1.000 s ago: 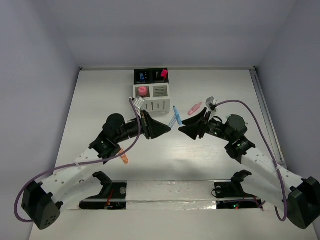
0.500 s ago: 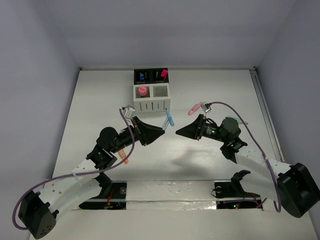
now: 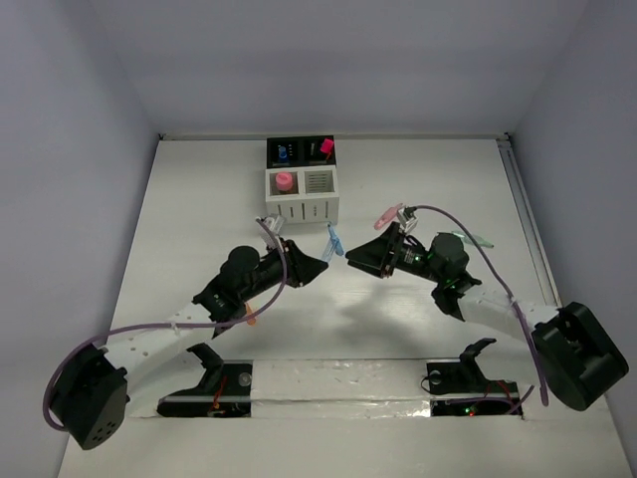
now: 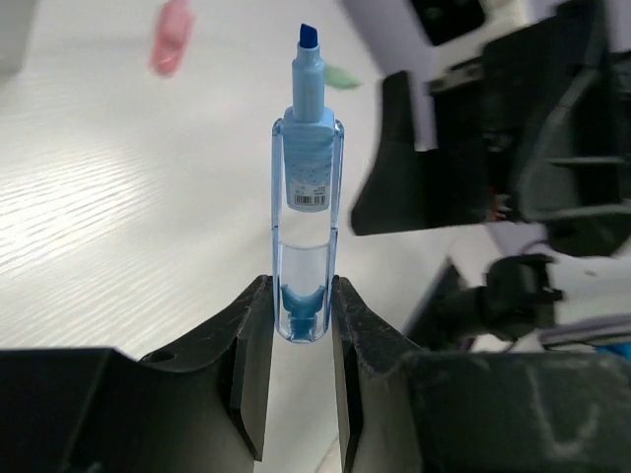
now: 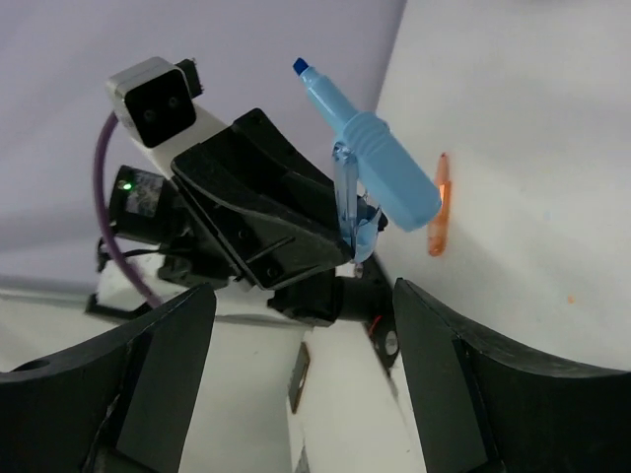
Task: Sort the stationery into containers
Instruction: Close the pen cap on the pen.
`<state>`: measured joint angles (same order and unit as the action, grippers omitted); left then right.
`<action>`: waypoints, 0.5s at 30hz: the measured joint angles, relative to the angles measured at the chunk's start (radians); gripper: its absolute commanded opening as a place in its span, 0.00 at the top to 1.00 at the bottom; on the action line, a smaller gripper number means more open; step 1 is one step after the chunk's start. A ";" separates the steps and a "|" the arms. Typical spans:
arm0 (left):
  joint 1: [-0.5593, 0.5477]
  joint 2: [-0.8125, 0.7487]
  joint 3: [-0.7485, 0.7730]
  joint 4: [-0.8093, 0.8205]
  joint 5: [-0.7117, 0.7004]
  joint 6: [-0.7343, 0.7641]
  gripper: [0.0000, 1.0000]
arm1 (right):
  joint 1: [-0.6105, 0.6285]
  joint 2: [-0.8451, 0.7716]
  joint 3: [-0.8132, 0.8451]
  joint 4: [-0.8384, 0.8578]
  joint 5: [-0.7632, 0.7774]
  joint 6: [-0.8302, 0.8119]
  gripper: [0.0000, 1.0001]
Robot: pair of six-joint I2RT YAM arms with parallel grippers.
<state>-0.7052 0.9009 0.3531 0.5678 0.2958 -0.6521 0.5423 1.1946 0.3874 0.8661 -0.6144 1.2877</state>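
My left tool (image 4: 301, 313) is clamped on the base of the blue highlighter (image 4: 307, 187) and holds it tip-outward above the desk (image 3: 199, 199) at overhead frame centre, likely presenting it for handover. My right tool (image 5: 301, 289) faces it, fingers apart, empty. Only the overhead view fully shows the containers (image 3: 302, 185), upper centre. The left wrist view confirms the clamp.

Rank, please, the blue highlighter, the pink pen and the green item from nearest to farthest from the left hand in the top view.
1. blue highlighter: gripped in the left hand itself.
2. pink pen: off to the right, just beyond the right hand.
3. green item: farthest, well over to the right.
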 measured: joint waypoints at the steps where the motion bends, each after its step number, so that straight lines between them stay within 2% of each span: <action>1: 0.000 0.029 0.024 -0.042 -0.024 0.012 1.00 | 0.000 -0.003 0.000 -0.032 0.018 -0.024 0.22; 4: 0.000 0.090 0.092 -0.151 -0.082 0.048 1.00 | 0.000 -0.056 0.003 -0.182 0.101 -0.120 0.22; 8: 0.000 0.182 0.185 -0.268 -0.143 0.099 1.00 | 0.000 -0.211 0.011 -0.447 0.277 -0.290 0.23; 11: 0.000 0.300 0.242 -0.295 -0.143 0.115 1.00 | 0.000 -0.291 0.036 -0.607 0.407 -0.409 0.25; 15: 0.000 0.463 0.317 -0.334 -0.132 0.122 1.00 | 0.000 -0.304 0.080 -0.724 0.508 -0.523 0.31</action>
<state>-0.7048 1.3636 0.6704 0.2340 0.1642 -0.5304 0.5423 0.8902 0.4671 0.1417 -0.1062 0.7643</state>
